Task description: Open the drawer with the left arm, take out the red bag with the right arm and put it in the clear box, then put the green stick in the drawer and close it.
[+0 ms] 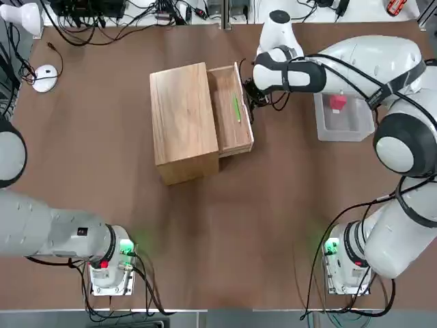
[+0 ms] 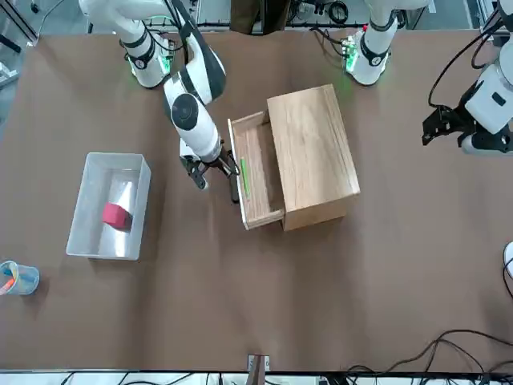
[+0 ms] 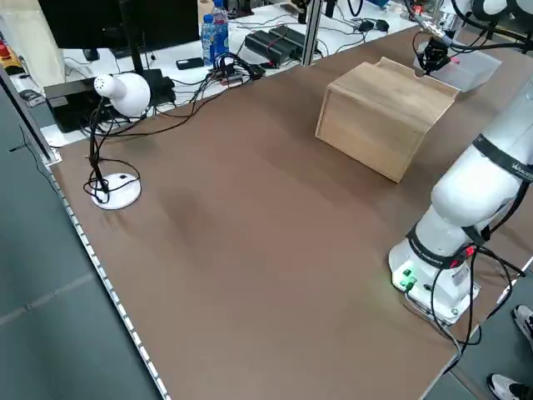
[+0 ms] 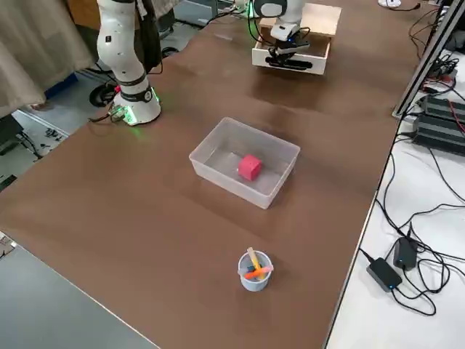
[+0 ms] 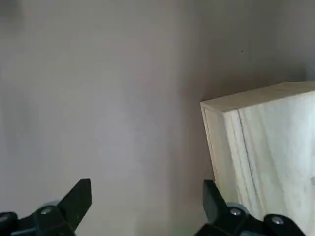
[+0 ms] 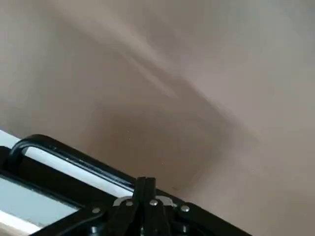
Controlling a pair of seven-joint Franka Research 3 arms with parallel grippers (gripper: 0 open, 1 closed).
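Left arm (image 1: 61, 232) is parked on my left, its jaws (image 5: 147, 194) wide open, nothing between them, over the desk (image 1: 205, 239) and well apart from the cabinet (image 1: 183, 123). Right arm (image 2: 192, 104) reaches out from its base on my right; its jaws (image 6: 145, 184) are fully shut at the drawer's outer front, right by the handle (image 6: 74, 155). I see no bag or stick in them; can't tell if they have the handle pinched or just sit against it.

Cabinet is mid-desk, set slightly askew. Drawer (image 1: 229, 130) is out on its right side, still partly inside the cabinet. Green stick (image 1: 237, 108) is in the drawer, lying along its front wall.

Clear box (image 4: 211, 160) is right of the drawer, apart from it, with the red bag (image 4: 250, 167) in it, on the floor of the box.

Past the box, near it, I've got the blue cup (image 4: 255, 279) with orange and yellow sticks in it.
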